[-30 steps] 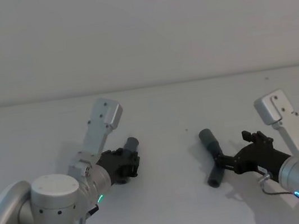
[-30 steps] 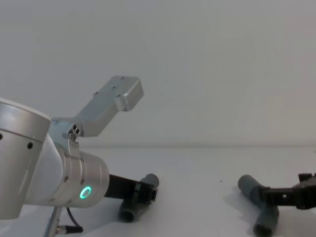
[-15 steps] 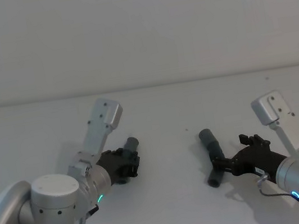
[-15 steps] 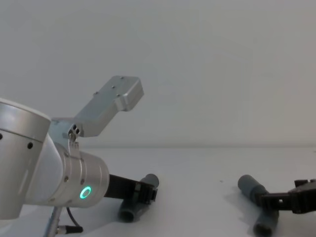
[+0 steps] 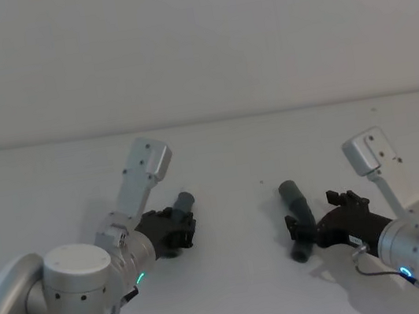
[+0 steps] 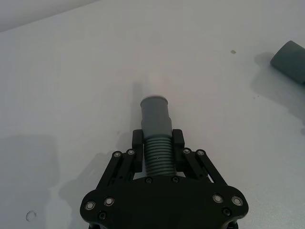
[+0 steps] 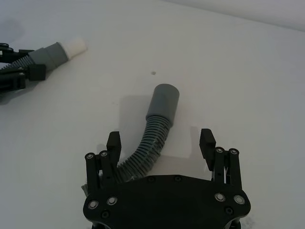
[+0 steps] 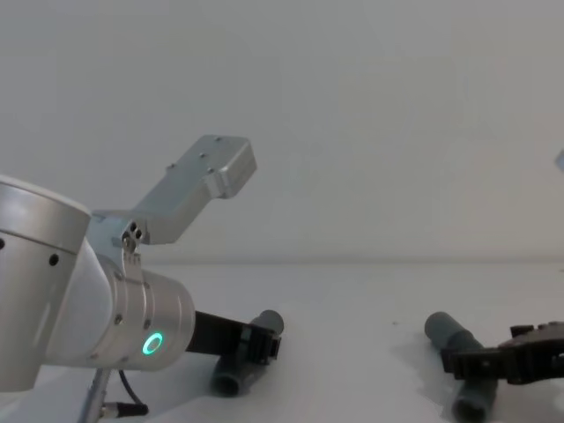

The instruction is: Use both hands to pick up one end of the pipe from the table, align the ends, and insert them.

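Observation:
Two dark-grey ribbed pipe pieces lie on the white table. My left gripper is shut on the ribbed middle of the left piece, whose cuff carries a white tip. The right piece is bent, with a wide hollow cuff pointing away from my right gripper. That gripper is open and low over the table, its fingers standing wide on either side of the ribbed bend without touching it. In the chest view the right gripper sits just in front of the right piece.
Bare white table surface separates the two pieces. A small dark speck marks the table beyond the right piece. A plain pale wall rises behind the table's far edge.
My right gripper has slid forward and to the left, so its open fingers now straddle the right piece. The left gripper and its piece have not moved.

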Tool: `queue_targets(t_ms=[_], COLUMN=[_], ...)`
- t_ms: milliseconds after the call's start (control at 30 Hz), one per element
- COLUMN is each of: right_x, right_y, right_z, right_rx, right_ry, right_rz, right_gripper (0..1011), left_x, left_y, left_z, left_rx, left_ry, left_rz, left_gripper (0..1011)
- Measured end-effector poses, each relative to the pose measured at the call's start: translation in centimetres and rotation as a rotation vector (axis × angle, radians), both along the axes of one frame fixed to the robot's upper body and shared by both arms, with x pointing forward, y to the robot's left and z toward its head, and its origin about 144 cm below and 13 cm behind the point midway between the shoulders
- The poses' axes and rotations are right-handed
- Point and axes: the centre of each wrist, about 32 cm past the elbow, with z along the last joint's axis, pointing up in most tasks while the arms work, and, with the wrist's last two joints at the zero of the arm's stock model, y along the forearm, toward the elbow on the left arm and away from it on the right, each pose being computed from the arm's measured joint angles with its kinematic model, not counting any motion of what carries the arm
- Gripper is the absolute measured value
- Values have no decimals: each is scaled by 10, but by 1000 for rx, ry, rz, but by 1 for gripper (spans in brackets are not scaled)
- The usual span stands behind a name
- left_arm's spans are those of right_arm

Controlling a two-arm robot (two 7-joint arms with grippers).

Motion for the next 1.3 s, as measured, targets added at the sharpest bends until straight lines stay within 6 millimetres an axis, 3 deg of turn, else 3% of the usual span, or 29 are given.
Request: queue_targets(t_ms=[1133, 1300], right_x=[8, 8], right_y=[9, 9], right_z=[0, 0], right_rx=[1, 5], right_ry=[39, 43], right_rz=[23, 27], right_gripper=[1000, 924], left_x=[0, 0], left_y=[0, 0], left_z=[0, 0], left_rx=[0, 0], left_ry=[0, 0], left_rz=[0, 0], left_gripper=[342, 342])
